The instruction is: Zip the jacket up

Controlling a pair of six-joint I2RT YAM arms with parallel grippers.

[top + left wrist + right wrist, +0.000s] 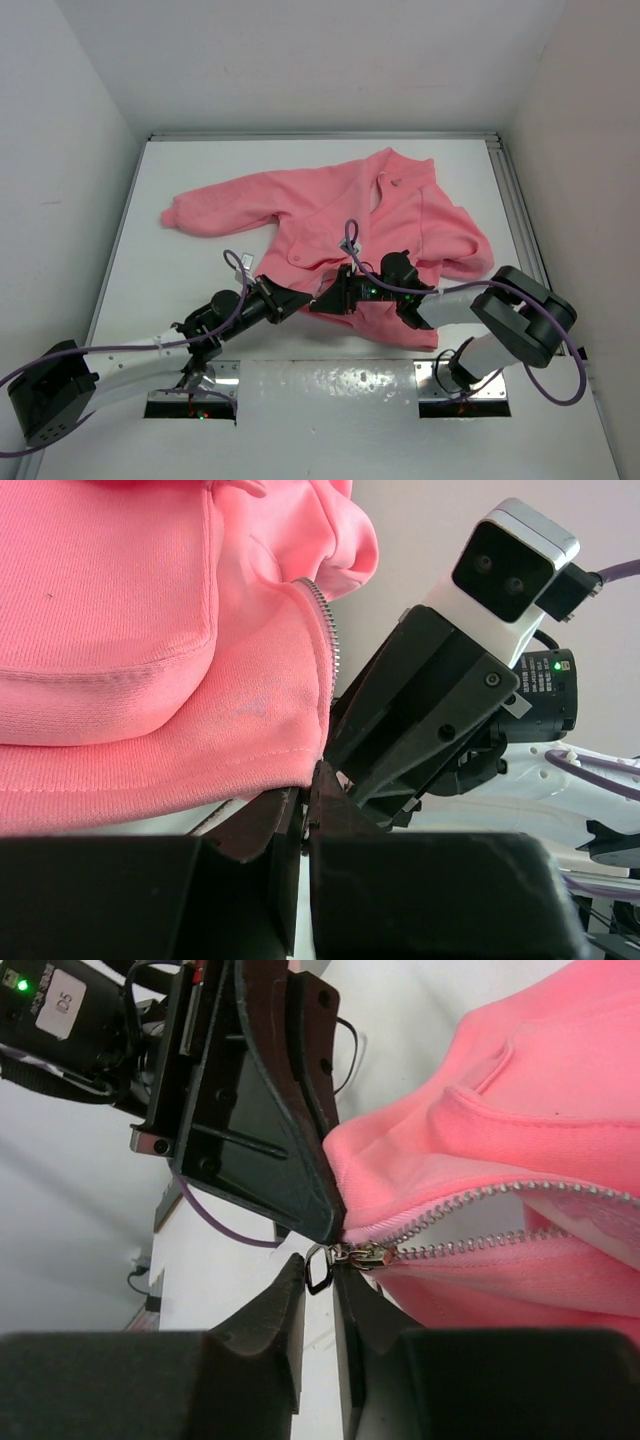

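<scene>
Little of the zip is closed: in the right wrist view the slider [368, 1254] sits at the very bottom of the jacket [330, 205], by the corner of the hem [150, 775]. From the slider the two rows of teeth [480, 1200] run apart toward the top, with a paler inside showing between them. Judgement: the two sides are joined at the foot, so the start is made, but nearly the whole run up the front is left. Overhead, the jacket lies front-up and somewhat rumpled in the middle of the bench [170, 280], with the collar [405, 170] toward the far wall. One sleeve [215, 210] is flung out to the left and the hem is nearest the arm bases; both grippers meet at that hem. Left gripper [308, 795]: jaws fully closed, pinching the hem edge just beside the bottom of the zip. Its own view shows pink cloth running down into the closed tips. Reads as an anchor hold. Right gripper [322, 1285]: jaws nearly together with a narrow gap between them, and the small metal pull [318, 1266] lying at the mouth of that gap. Cannot tell whether the pads bear on the pull; no firm clamp is visible, and nothing else is in these jaws. Next need, as I judge: secure the pull, then draw it toward the collar against the left hold.
</scene>
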